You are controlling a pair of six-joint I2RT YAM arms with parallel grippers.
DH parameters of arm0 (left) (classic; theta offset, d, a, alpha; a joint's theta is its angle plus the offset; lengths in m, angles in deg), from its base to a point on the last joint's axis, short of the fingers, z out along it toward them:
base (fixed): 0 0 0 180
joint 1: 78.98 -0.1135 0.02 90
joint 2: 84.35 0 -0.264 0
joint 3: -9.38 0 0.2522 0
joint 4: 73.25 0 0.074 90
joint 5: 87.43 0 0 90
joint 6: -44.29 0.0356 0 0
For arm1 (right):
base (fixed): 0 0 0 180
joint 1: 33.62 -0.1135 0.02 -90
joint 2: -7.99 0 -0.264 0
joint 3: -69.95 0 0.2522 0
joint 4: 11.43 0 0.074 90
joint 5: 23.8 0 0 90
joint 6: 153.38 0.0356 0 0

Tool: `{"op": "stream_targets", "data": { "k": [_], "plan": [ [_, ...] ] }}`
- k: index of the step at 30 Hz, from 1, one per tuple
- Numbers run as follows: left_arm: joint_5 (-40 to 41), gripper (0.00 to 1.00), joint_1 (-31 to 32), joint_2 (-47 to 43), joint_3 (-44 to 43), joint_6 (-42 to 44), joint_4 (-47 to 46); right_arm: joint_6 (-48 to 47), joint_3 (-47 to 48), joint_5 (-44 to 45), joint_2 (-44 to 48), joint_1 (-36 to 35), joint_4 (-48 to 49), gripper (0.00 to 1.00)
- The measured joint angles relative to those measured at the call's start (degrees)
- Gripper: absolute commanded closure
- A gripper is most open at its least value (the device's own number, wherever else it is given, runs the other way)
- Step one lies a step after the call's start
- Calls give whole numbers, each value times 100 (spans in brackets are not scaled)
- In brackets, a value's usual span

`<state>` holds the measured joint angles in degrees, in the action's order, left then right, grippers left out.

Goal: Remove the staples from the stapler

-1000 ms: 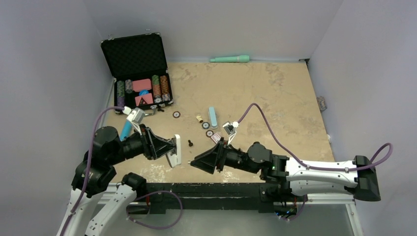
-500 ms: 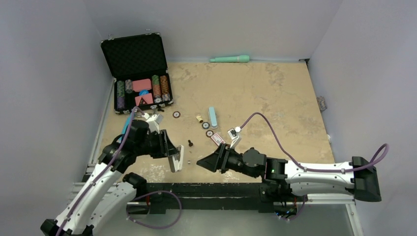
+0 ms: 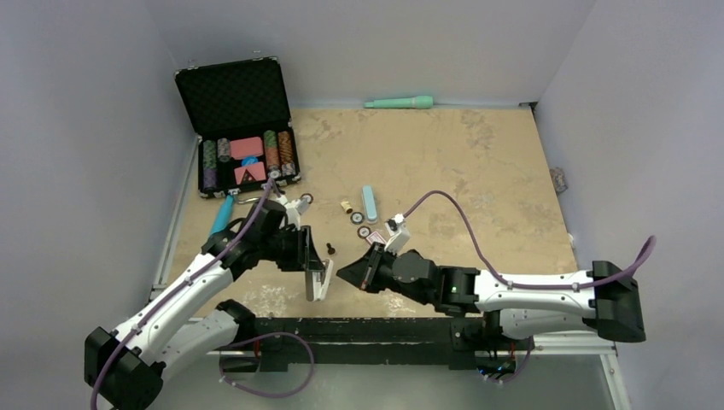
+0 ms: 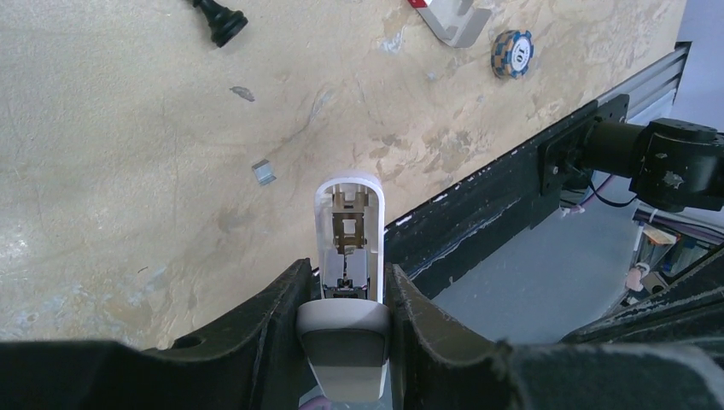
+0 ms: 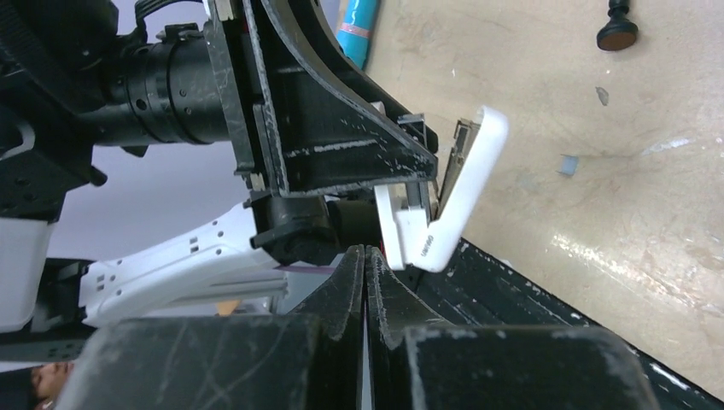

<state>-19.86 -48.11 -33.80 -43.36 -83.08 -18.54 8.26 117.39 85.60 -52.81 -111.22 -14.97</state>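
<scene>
Two arms meet at 6 o'clock on table [image 3: 444, 154], front edge. L gripper [image 4: 348, 282] clamps white stapler [image 4: 348, 213], hinged open. R gripper [image 5: 365, 256] at its 3 o'clock, fingers pressed together, nothing seen between. Grey bit [image 4: 265, 172] on table, poss. staples; whether any are left inside: can't tell.
</scene>
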Motion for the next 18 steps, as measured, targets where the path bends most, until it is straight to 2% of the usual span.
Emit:
{"op": "stream_targets", "data": {
  "k": [6,18],
  "plan": [
    [24,100,17,44,-114,107,107,-83,590,13,-651,98,-254,100],
    [798,100,28,-227,-1075,627,1043,-468,597,-306,-656,155,-122,100]
  ]
}}
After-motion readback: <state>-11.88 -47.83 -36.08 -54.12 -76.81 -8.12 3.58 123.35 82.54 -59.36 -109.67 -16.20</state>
